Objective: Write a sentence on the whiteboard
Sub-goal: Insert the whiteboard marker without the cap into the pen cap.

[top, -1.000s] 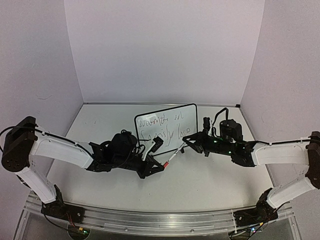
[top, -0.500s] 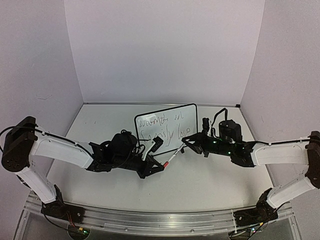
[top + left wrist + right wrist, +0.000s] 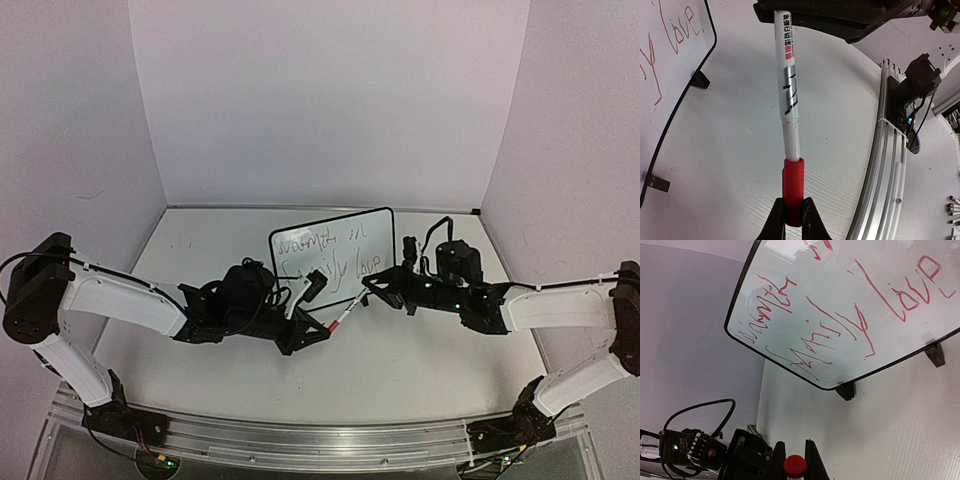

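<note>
The whiteboard (image 3: pixel 376 228) stands upright at the middle back of the table on two black clip feet (image 3: pixel 845 390). The sentence (image 3: pixel 326 262) is on it in two red handwritten lines, and the lower line reads "family love" (image 3: pixel 865 315). A white marker (image 3: pixel 789 95) hangs slanted between both grippers in front of the board. My left gripper (image 3: pixel 793 212) is shut on the marker's red cap (image 3: pixel 793 182). My right gripper (image 3: pixel 794 460) is shut on the other end, whose red butt (image 3: pixel 795 466) shows between the fingers. In the top view the marker (image 3: pixel 343 316) spans from the left gripper (image 3: pixel 326 330) to the right gripper (image 3: pixel 370 292).
The aluminium rail (image 3: pixel 888 150) runs along the near table edge, with both arm bases on it. Pale walls close in the left, back and right sides. The board stands close behind the marker.
The right gripper has shifted very slightly to the left. The marker, the left arm and the whiteboard look unchanged.
</note>
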### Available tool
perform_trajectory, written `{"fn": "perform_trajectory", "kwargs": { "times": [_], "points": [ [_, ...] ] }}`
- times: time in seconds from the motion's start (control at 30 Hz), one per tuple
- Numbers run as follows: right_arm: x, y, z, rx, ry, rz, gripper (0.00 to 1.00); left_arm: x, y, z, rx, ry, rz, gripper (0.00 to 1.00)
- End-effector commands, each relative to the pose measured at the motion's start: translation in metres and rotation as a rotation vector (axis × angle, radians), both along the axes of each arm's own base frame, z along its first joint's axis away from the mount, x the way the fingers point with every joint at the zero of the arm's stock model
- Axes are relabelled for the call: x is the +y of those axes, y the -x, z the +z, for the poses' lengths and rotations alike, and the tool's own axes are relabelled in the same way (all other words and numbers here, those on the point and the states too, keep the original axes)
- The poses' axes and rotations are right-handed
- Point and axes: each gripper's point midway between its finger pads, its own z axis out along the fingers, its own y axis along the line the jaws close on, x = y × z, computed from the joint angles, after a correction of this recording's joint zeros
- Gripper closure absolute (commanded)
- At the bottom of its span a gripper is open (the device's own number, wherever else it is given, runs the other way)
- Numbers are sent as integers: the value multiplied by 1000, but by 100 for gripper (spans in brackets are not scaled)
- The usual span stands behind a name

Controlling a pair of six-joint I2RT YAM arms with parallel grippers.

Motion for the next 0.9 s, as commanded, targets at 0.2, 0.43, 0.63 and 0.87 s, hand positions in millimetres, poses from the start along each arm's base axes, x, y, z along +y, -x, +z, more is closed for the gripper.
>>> {"fn": "perform_trajectory", "kwargs": {
  "times": [0.2,0.43,0.63,0.87],
  "points": [
    [17,2,20,-80,20,53,100,-22,-13,52,-46,136,26,100],
    [34,15,24,-147,118,127,100,-30,-22,66,-61,184,56,100],
    [43,23,19,-138,133,169,100,-33,-26,80,-84,224,68,100],
    [50,29,13,-106,124,208,100,-31,-28,91,-129,249,68,100]
  ]
}}
